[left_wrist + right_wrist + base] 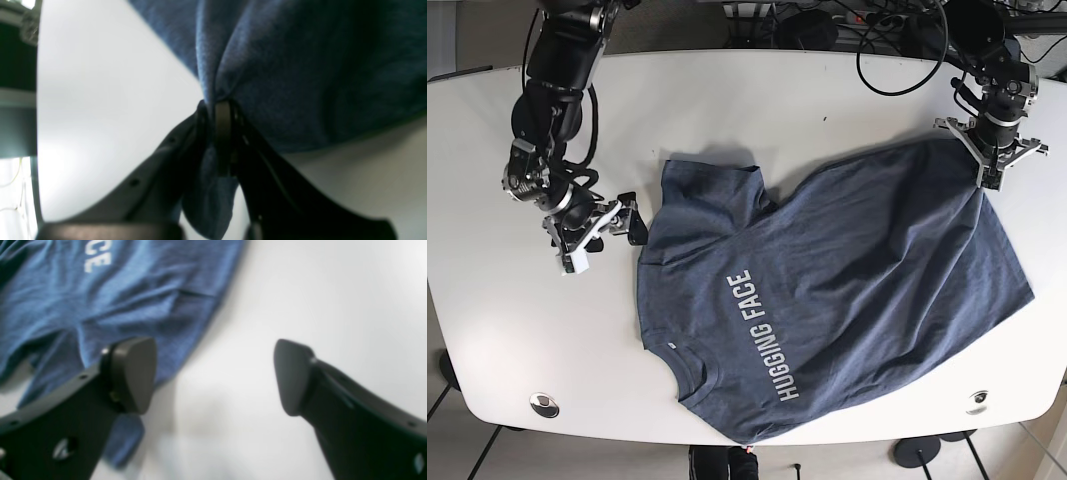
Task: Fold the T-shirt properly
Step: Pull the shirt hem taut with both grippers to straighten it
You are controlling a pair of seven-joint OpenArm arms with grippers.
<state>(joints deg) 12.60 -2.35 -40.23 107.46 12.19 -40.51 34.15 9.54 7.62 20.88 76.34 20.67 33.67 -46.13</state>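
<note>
In the left wrist view, the left gripper (218, 110) is pinching a bunched fold of the blue T-shirt (300, 66), its two dark fingers (223, 133) pressed together on the cloth, with a loose tail of fabric hanging down between them toward the camera; the rest of the shirt is spreading up and to the right over the white table (110, 100). In the right wrist view, the right gripper (213, 376) is hovering with its fingers spread wide apart and gripping nothing; one pad (133, 373) is sitting over the shirt's edge while the other is standing over bare white table (300, 290), and the T-shirt (100, 300) is filling the upper left with part of its white lettering showing. In the base view, the T-shirt (827, 300) is lying spread out, rumpled, across the middle of the table (727, 90), its print reading "HUGGING FACE"; the left gripper (989, 165) is clamping the shirt's far corner at the right side of the view, pulling the cloth into a raised point, while the right gripper (602, 232) is sitting open at the left of the view, just beside the shirt's sleeve edge.
</note>
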